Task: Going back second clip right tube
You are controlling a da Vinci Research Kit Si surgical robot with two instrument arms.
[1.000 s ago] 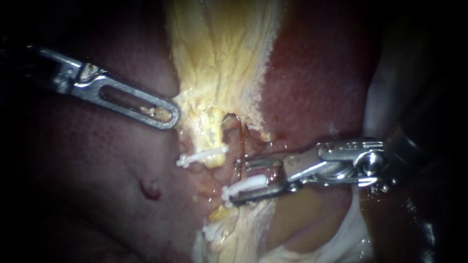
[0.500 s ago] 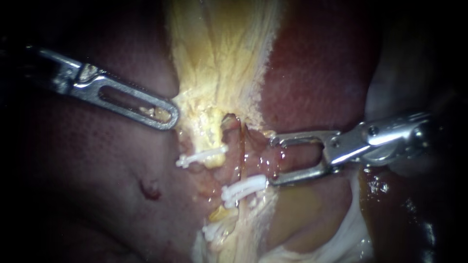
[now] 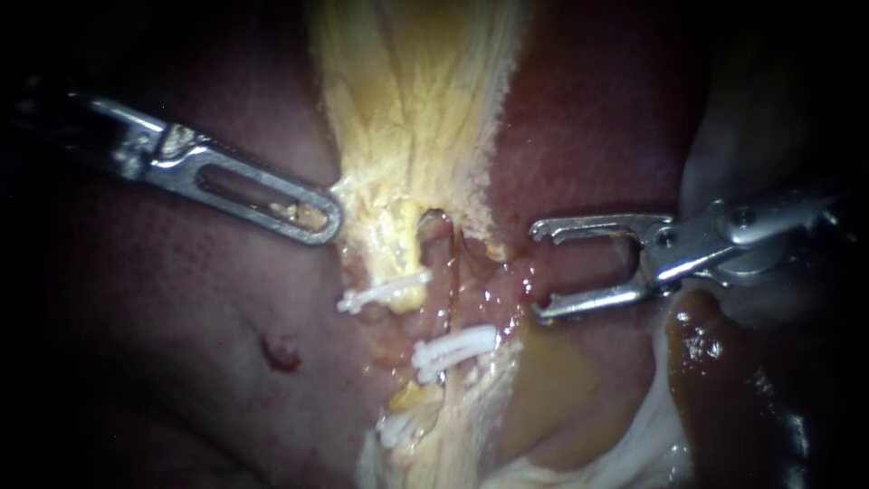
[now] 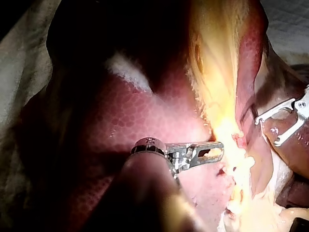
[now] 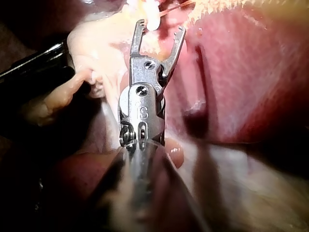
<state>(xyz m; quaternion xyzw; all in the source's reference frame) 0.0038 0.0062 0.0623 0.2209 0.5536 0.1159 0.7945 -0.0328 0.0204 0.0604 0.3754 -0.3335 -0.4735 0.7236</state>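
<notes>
White clip (image 3: 455, 347) sits across the right tube (image 3: 434, 290), so my right instrument (image 3: 540, 269) hangs just beside that clip with empty jaws agape, while my left instrument (image 3: 321, 217), beyond the clip, clenches yellow tissue (image 3: 407, 109), probably to expose the tube.

Left instrument (image 3: 319, 216): the shaft is lost in the dark behind the tip in the endoscope view. In the left wrist view it is blurred close to the camera. Tissue (image 4: 237, 162) just ahead of that tip is washed out by glare there, so detail cannot be read.

Right instrument (image 3: 536, 272): the shaft is cut off by the edge behind the wrist joint and is blurred in the right wrist view. A white piece (image 5: 153, 18) between its jaw tips is cropped and smeared, so it cannot be identified. A dark bar (image 5: 34, 65) beside the shaft is too dim to be identified.
</notes>
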